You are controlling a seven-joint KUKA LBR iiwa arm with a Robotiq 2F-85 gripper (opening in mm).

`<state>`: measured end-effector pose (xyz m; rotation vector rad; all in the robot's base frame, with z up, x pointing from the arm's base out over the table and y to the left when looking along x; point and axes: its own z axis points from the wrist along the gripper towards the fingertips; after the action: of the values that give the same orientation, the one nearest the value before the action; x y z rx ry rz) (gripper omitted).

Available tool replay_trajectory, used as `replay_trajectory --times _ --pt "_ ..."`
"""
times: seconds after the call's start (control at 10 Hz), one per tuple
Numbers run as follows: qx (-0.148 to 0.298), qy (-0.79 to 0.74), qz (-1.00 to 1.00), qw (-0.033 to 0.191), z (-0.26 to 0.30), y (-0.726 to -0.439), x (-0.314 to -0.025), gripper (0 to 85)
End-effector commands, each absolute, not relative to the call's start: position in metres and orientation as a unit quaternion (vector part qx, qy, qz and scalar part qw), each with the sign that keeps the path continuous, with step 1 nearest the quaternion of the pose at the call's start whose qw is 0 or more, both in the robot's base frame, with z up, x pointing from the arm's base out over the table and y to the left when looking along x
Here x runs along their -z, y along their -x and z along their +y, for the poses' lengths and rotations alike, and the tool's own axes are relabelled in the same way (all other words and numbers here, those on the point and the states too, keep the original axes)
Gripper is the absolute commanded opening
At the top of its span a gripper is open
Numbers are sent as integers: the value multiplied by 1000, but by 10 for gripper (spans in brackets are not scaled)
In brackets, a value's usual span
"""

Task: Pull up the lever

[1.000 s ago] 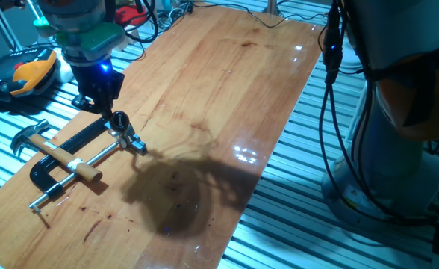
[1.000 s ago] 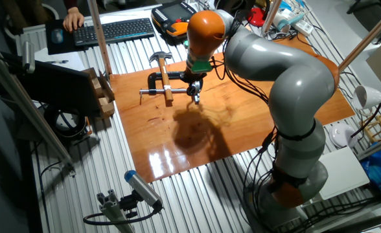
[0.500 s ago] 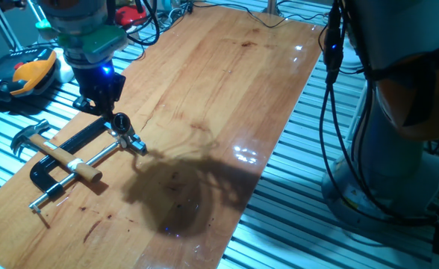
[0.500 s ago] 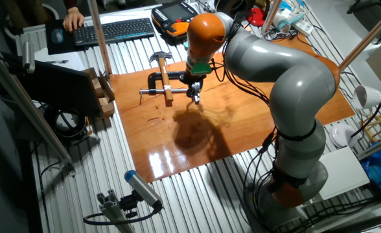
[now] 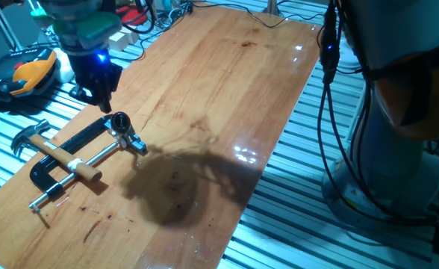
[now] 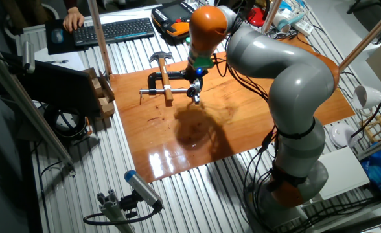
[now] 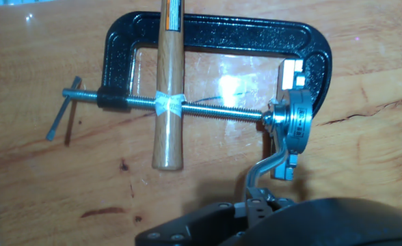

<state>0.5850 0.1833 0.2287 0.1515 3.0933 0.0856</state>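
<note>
A black clamp (image 7: 215, 34) lies flat on the wooden table (image 5: 227, 90). Its chrome head (image 7: 293, 126) carries the lever (image 7: 269, 169), a curved silver arm that bends down toward the bottom of the hand view. In one fixed view the lever (image 5: 135, 143) rests low on the board beside the head. My gripper (image 5: 104, 101) hangs a short way above and behind the head, apart from it. Its fingers (image 7: 259, 201) look pressed together with nothing held. From the other fixed view the gripper (image 6: 196, 83) is over the clamp's right end.
A wooden-shafted hammer (image 7: 167, 102) lies across the clamp's threaded rod (image 7: 208, 109), its steel head (image 5: 25, 137) toward the table's left edge. An orange and black handheld unit (image 5: 29, 75) sits off the board at the back left. Cables (image 5: 331, 97) hang at the right.
My gripper has barely moved. The clamp, lever and hammer lie as before.
</note>
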Motion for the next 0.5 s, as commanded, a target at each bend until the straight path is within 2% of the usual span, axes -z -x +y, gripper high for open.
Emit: replay_trajectory --times 0.0,0.4 --pt "-30 -44 998 20 179 -588 -232 0" --pt "-31 -34 999 21 170 -592 -245 0"
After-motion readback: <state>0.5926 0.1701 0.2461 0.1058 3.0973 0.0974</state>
